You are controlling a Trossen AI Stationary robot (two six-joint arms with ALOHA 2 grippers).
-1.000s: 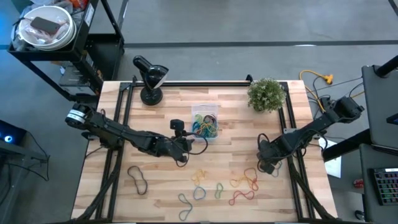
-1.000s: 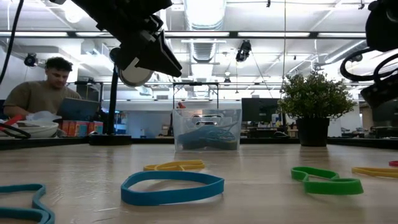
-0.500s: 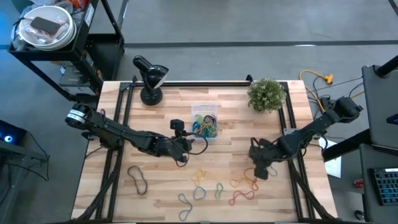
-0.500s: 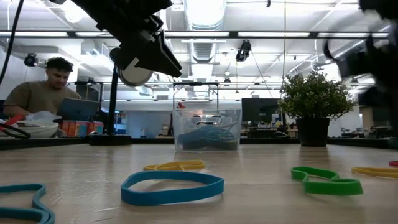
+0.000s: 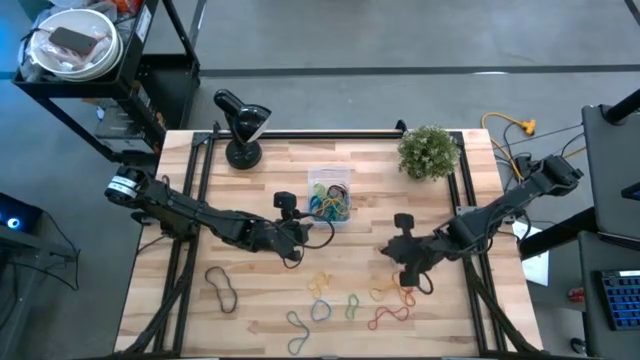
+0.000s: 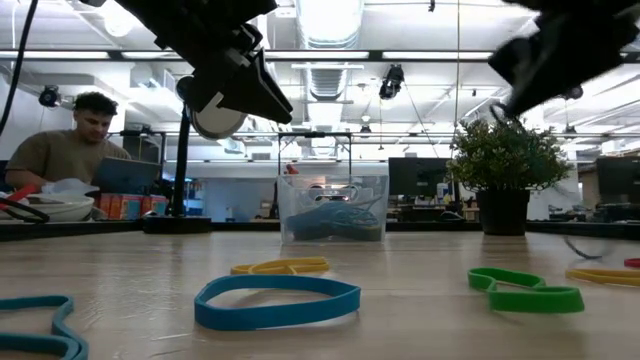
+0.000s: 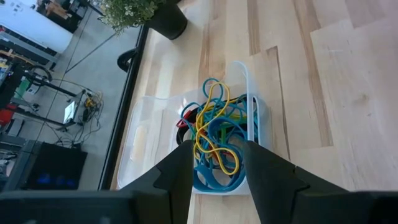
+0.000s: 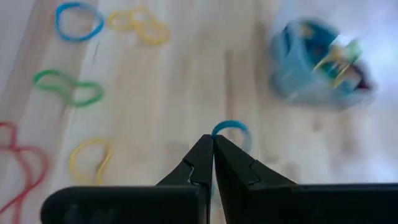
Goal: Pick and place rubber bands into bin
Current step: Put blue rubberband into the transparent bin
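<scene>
From my seat, loose rubber bands (image 5: 350,300) lie scattered along the bench's front edge, a black one (image 5: 222,288) nearer the front-left corner. Above the bands toward the front right, my right gripper (image 8: 213,144) is clenched on a blue band (image 8: 230,128) that loops out past its fingertips. Farther back, mid-bench, my left gripper (image 7: 216,163) hangs just in front of the bin (image 5: 330,195), its fingers parted and gripping nothing; the bin holds a tangle of coloured bands. A potted plant (image 5: 429,151) stands near the back-right corner
</scene>
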